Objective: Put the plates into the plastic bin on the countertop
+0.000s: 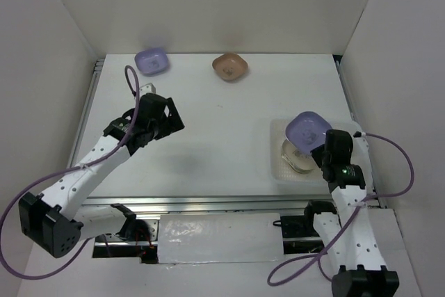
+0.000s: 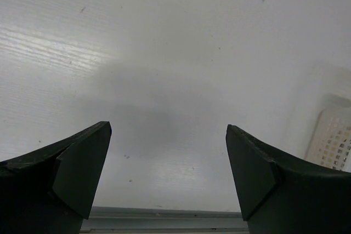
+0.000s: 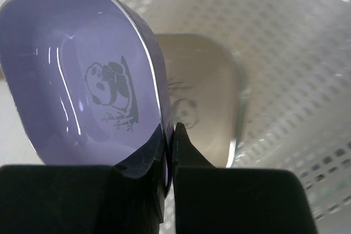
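Right wrist view has the right claw [image 3: 169, 135] clamped on the rim of a purple plate [image 3: 82, 80], which is tipped up on edge just above the plastic bin [image 3: 296, 53]. One cream plate [image 3: 203, 97] lies inside the bin, directly beneath it; I can see nothing else in there. This looks like the drop-off step. Next, I'd say, the plate needs lowering flat onto the cream one before the claw lets go. Left of the bin, the left claw [image 2: 168, 130] hangs over the table [image 2: 164, 36] with its jaws wide apart, holding nothing. Beyond the bin, along the far edge, a second purple plate [image 1: 151, 61] and a brown plate [image 1: 230, 67] wait.
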`<state>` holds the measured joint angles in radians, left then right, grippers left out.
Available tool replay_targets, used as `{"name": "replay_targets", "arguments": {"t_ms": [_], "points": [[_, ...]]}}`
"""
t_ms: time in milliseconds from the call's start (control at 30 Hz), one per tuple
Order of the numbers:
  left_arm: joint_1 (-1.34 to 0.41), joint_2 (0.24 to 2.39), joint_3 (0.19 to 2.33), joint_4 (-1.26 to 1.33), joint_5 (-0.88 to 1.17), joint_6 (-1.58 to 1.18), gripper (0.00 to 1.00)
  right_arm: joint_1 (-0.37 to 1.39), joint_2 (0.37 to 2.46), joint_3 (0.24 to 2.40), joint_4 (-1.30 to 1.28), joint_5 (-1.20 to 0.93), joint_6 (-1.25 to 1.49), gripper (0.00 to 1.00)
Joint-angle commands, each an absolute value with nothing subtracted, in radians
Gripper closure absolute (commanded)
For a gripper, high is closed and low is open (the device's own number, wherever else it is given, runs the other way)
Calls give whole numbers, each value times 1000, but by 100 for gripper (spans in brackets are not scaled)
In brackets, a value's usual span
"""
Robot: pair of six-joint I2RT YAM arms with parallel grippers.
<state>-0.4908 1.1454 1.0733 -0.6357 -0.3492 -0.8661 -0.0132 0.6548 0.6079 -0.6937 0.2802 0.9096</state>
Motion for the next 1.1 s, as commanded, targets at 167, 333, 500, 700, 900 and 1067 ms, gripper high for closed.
{"name": "replay_targets", "arguments": {"t_ms": [167, 333, 500, 700, 900, 1067], "points": [[-509, 1339, 1227, -560, -290, -798, 1, -184, 576, 537, -684, 140, 897, 1], [-500, 1455, 1305, -542, -267, -790, 1, -155, 421, 670, -781, 166, 862, 0], [-414, 1613, 1397, -456, -178, -848, 1, -153, 419, 819, -859, 154, 804, 0], [-348, 1934, 1583, -260, -25, -963, 1, -138, 410, 737, -747, -50, 756, 0], [-334, 2242, 1761, -9, 60, -1084, 1, -81, 416, 646, -660, -186, 735, 0], [-330, 2402, 1827, 210, 51, -1175, 1, -35, 405, 669, -681, -178, 700, 0]]}}
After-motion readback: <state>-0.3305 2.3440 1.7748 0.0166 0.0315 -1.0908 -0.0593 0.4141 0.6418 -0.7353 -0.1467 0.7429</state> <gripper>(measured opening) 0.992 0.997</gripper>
